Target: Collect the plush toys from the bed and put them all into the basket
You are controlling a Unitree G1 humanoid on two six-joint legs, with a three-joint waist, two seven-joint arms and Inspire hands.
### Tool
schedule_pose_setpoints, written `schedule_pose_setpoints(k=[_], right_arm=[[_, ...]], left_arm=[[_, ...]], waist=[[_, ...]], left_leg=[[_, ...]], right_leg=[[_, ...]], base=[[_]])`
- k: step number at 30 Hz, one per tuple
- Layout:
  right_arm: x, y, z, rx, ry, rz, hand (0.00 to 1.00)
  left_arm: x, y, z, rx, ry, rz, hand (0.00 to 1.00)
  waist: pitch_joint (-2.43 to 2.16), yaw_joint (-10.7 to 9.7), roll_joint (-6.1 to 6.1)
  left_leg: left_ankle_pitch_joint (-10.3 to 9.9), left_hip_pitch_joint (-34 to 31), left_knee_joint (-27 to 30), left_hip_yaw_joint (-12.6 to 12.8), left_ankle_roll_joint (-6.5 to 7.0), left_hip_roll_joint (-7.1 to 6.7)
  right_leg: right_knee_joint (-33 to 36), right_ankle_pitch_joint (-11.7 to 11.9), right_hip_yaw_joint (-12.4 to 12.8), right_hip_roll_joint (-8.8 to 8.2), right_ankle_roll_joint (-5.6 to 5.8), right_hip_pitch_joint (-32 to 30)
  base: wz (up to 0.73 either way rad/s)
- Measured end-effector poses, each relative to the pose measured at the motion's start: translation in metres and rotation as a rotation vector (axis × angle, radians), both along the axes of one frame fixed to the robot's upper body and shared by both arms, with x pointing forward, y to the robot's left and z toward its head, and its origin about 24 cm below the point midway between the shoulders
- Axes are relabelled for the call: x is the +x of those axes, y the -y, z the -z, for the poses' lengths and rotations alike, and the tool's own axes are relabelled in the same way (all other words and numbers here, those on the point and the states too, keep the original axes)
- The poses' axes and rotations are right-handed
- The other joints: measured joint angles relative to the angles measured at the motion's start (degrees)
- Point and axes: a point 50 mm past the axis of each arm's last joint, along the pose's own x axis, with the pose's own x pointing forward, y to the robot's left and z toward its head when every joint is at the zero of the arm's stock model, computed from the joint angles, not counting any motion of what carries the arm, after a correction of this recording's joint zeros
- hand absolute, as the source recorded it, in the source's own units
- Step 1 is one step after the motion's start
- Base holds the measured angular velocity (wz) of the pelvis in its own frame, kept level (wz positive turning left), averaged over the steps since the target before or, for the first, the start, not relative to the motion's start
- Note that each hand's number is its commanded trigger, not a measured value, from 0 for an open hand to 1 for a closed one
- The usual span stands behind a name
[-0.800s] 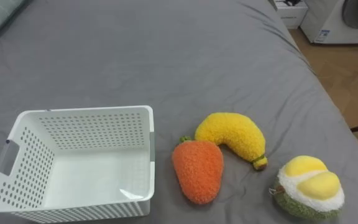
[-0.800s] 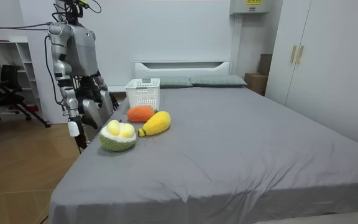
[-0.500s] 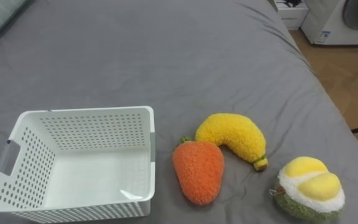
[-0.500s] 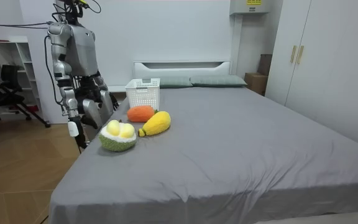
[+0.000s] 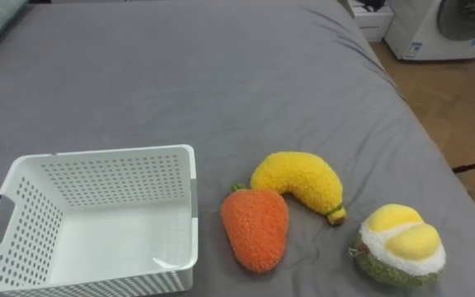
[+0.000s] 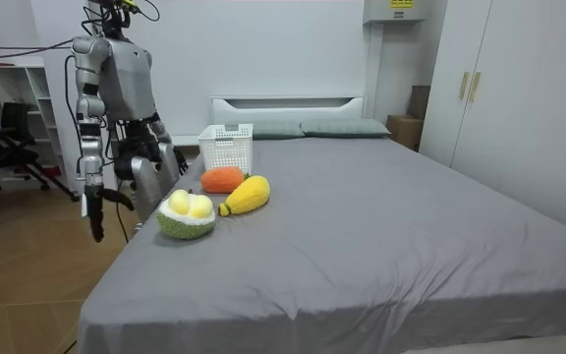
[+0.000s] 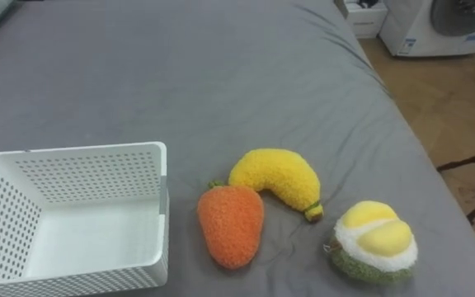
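Three plush toys lay on the bed (image 5: pixel 221 74), none collected, and the white basket (image 5: pixel 105 177) stood empty at the far left of the eye views. I take that basket as my reference.

Just right of the basket's right wall lay the carrot (image 5: pixel 256 227), close to the wall but not touching it. Its long axis ran toward and away from the robot, with the green stem end pointing away. Right of the carrot and a little farther up the bed lay the banana (image 5: pixel 297 179). Its blunt end met the carrot's stem end, and its curved length ran across to the right, with the dark stalk tip pointing at the durian (image 5: pixel 399 246). The durian sat farthest from the basket, apart from the banana and nearest the bed's right edge.

In the room view the robot stood upright at the bedside beside the durian. Its right hand (image 6: pixel 96 224) hung low at its side, off the bed. I took the dark shape at its waist to be the left hand (image 6: pixel 170 157). The right was fully open, but I could not tell how far the left was open; neither held a toy.

My judgement: the carrot is the left arm's piece, being next to the basket, and should be gripped across its width. The durian falls to the right arm.
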Motion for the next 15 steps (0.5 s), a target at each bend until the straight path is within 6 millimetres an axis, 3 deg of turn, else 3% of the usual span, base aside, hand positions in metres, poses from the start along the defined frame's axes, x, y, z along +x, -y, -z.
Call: schedule_pose_setpoints(k=[3, 7, 11, 15], right_arm=[[-0.006, 0.01, -0.004, -0.051, -0.041, 0.063, 0.0], [0.005, 0.045, -0.016, -0.193, -0.059, 0.144, 0.0], [0.041, 0.088, -0.038, -0.393, -0.052, 0.056, 0.0], [0.075, 0.109, -0.057, -0.542, -0.027, -0.042, 0.0]], left_arm=[[-0.002, -0.005, -0.001, 0.005, -0.005, -0.004, 0.0], [-0.004, -0.013, -0.004, 0.02, -0.017, -0.028, 0.0], [-0.006, -0.015, -0.004, 0.03, -0.048, 0.019, 0.0], [-0.005, -0.018, -0.005, 0.033, -0.049, 0.043, 0.0]], waist=[[-0.12, -0.31, -0.87], [-0.04, -1.61, -1.93], [0.0, -1.5, -2.14], [-0.11, -1.34, -2.48]], left_leg=[[-0.01, -0.44, 0.06, 0.46, -0.01, 0.05], [0.01, -0.82, 0.21, 0.77, 0.04, -0.04], [0.0, -0.85, 0.14, 1.55, 0.04, 0.1], [0.01, -1.07, 0.34, 1.49, 0.01, 0.18]], right_leg=[[0.27, 0.01, 0.48, 0.05, -0.07, -0.84], [0.99, 0.28, 0.55, -0.04, 0.04, -1.58], [1.07, 0.3, 1.58, 0.13, 0.04, -1.84], [0.96, 0.3, 1.35, 0.15, 0.04, -1.97]], base=[[-0.09], [-0.05], [-0.09], [0.02]])
